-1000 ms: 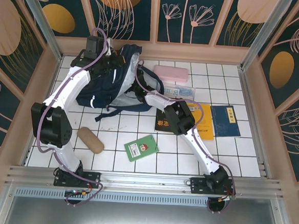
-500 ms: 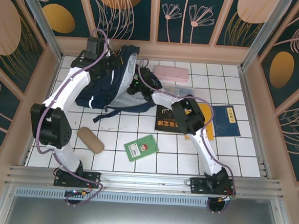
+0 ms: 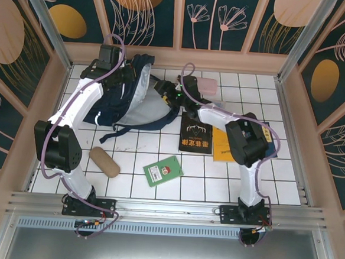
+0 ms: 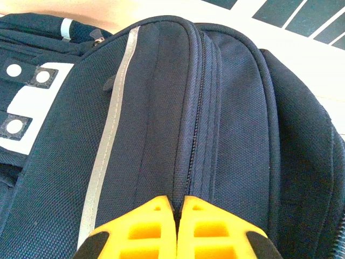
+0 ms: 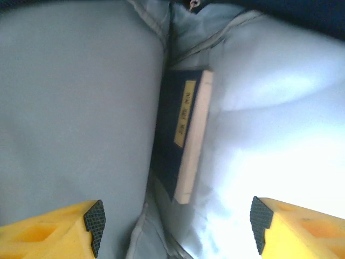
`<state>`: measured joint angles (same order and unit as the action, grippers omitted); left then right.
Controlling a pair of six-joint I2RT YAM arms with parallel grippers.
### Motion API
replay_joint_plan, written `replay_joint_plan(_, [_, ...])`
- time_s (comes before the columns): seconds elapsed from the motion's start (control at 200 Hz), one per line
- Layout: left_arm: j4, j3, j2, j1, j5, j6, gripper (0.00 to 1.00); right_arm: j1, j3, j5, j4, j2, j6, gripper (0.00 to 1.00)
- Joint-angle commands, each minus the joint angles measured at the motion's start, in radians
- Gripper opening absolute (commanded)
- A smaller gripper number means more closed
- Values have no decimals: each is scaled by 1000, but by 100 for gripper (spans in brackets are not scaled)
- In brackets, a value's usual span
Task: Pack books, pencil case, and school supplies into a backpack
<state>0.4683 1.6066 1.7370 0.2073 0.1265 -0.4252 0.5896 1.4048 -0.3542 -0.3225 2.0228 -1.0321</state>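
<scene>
Seen from above, a large navy backpack (image 3: 127, 99) lies at the back left of a white-tiled bench (image 3: 287, 179), its mouth facing right and showing pale grey lining.

The left pincer (image 4: 179, 216) is closed tight on the backpack's top edge, its yellow fingers pinching the fabric ridge beside a zip and holding the mouth open.

The right pincer (image 5: 178, 226) is at the mouth, pointing inside, jaws wide and holding nothing. Ahead of it, a navy book (image 5: 180, 137) with a yellow label stands on edge in a fold of the lining, well inside the bag.

Out on the bench we see a black book (image 3: 195, 137) just right of the bag, a yellow-orange book (image 3: 223, 148) beside it and partly under the right arm, a small green book (image 3: 163, 171) nearer the arms, and a pink pencil case (image 3: 208, 84) at the back.

We judge the books to be stiff, thin and fairly light. They lie flat on smooth tile, so the best hold is probably along a long edge or the spine, once that edge is tipped up.

The backpack is soft and floppy. Its mouth would likely sag shut without the pinch on the rim, and the lining looks slick enough for books to slide in.
</scene>
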Motion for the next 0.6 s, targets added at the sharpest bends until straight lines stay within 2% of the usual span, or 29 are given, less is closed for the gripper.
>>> replay_joint_plan(0.0, [-35,-22,4,-22,-46,48,0,-36,-74,52,101,-115,108,73])
replay_joint_plan(0.06, [-42,-36,9,-22,-42,50,0,-37,-114,76,162,-172,159,72])
replay_joint_plan(0.1, [-44,-45,10,-22,-38,48,0,-72,-137,95,212,-209,193,72])
replay_joint_plan(0.285, [-74,-104,10,-20,46,2,14,-121,-256,184,400,-364,324,69])
replay_joint_plan(0.34, [-91,-129,3,-20,67,-16,23,-134,-302,201,431,-401,349,66])
replay_joint_plan(0.37, [-99,-143,-3,-20,74,-29,32,-143,-326,211,449,-418,359,64])
replay_joint_plan(0.4, [-109,-158,-11,-19,84,-40,36,-150,-353,219,465,-434,368,63])
replay_joint_plan(0.5, [-156,-226,-52,-11,128,-89,42,-173,-441,232,486,-484,387,61])
replay_joint_plan(0.59, [-207,-292,-85,18,157,-141,42,-190,-511,222,481,-510,387,58])
